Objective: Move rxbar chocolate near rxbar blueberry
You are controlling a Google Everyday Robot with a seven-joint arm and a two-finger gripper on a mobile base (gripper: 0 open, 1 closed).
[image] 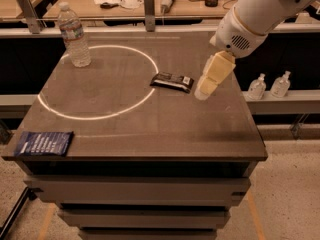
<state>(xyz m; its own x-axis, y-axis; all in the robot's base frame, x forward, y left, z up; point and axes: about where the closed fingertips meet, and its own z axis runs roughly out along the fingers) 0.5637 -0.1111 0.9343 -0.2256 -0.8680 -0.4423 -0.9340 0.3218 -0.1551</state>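
The rxbar chocolate (172,81), a flat black bar with white print, lies on the dark table just right of the white circle. The rxbar blueberry (44,143), a dark-blue packet with white text, lies at the table's front left corner. My gripper (206,88) hangs from the white arm at the upper right, just to the right of the black bar and above the table. It holds nothing that I can see.
A clear water bottle (73,36) stands at the back left on the white circle (95,81). The table's right edge (250,119) is close to the arm. Two small bottles (270,85) stand on a shelf to the right. A cluttered bench runs behind.
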